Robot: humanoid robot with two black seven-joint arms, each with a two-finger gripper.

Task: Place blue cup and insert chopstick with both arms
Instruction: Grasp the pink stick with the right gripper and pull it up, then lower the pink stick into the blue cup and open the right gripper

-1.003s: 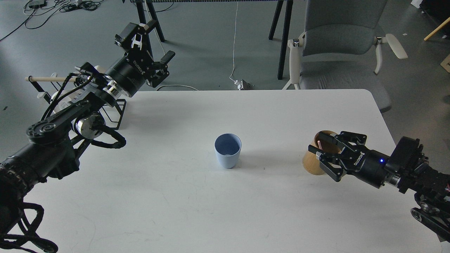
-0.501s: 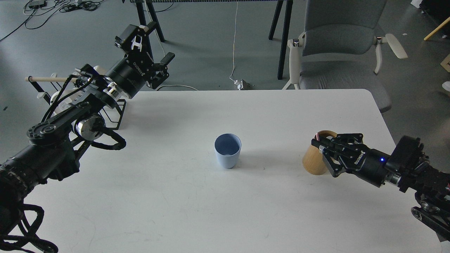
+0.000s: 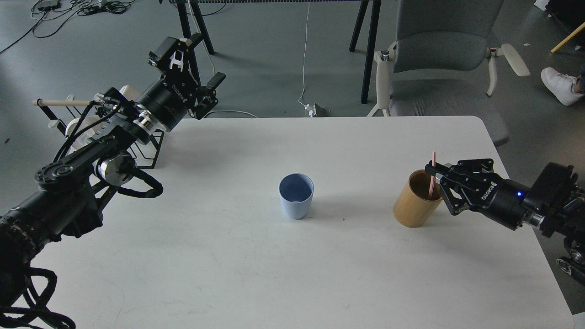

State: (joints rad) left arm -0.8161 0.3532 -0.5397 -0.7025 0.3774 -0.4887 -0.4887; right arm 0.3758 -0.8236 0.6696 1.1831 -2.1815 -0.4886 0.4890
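Pink thin chopstick (image 3: 432, 176) sits pinched in my right gripper (image 3: 438, 176) over the tan wooden holder (image 3: 416, 199); my left gripper (image 3: 189, 68) gapes wide, far from the pale blue plastic cup (image 3: 296, 195).

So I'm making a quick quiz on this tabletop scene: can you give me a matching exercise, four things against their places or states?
Things:
1. blue cup
2. pink chopstick
3. wooden holder
4. left gripper

Places or states:
A. raised above the table's far left edge, holding nothing
B. upright and empty at mid-table
C. pinched by the right gripper, lower end inside the holder
D. standing near the table's right edge

Pairs: 1-B, 2-C, 3-D, 4-A
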